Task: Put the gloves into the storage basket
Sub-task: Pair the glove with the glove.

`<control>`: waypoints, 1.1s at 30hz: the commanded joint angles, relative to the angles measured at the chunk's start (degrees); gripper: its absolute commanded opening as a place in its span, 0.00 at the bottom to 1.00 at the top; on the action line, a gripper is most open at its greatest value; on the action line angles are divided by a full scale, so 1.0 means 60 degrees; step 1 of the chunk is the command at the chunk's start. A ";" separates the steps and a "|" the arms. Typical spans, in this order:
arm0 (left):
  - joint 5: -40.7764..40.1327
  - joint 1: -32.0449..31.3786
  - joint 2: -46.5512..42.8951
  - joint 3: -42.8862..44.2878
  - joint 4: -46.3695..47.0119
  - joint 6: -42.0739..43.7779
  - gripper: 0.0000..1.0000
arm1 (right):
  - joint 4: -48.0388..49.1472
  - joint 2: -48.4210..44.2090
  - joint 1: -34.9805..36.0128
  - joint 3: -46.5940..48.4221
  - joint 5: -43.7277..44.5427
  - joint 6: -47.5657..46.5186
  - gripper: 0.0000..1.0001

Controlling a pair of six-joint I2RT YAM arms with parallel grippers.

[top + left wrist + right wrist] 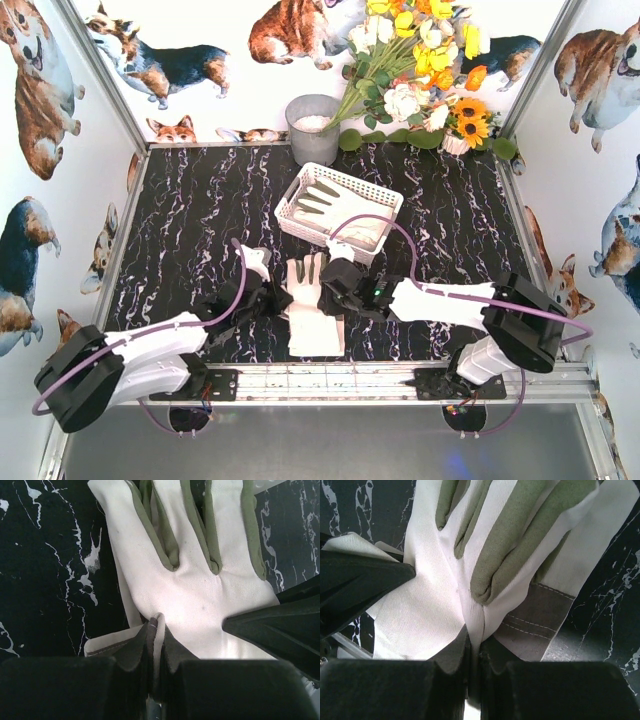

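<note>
The black marbled table (180, 250) is carrying the whole scene. The storage basket (388, 196) is sitting toward its back, and other gloves (322, 192) are already lying inside it. The glove (312, 312) being handled is lying flat near the front rail, just short of the basket, with its fingers pointing toward it. The left gripper (268, 294) is clenching a thin ridge of fabric at the glove's left edge. The right gripper (336, 290) is pinching a similar fold on the right side.

Both holds are looking shallow, so the cloth is likely to be slipping out once the weight is hanging from them. If the arms are pulling apart or rising unevenly, one pinch could be tearing free. The limp glove could then swing and catch on the basket's near wall. A second layer seems to be lying underneath, and it may be getting dragged along. The two grippers are also working just beside each other, so they are risking a knock.
</note>
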 commanded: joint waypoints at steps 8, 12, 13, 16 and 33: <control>-0.0092 0.0362 0.1058 -0.0196 0.0601 0.0542 0.00 | -0.0380 0.0400 -0.0021 -0.0449 0.1097 0.0385 0.00; -0.0051 0.0420 0.1437 -0.0151 0.0736 0.0584 0.00 | -0.0189 0.0515 -0.0016 -0.0613 0.1047 0.0590 0.00; -0.0081 0.0432 0.1493 -0.0143 0.0727 0.0573 0.00 | -0.0191 0.0541 -0.0016 -0.0615 0.1033 0.0612 0.00; -0.0390 0.0500 0.1645 -0.0109 0.0507 0.0430 0.00 | -0.0298 0.0566 -0.0005 -0.0554 0.1019 0.0614 0.00; -0.0181 0.0552 0.1746 -0.0124 0.0363 0.0349 0.00 | -0.2273 -0.2058 -0.0001 -0.0121 0.1354 -0.0322 0.56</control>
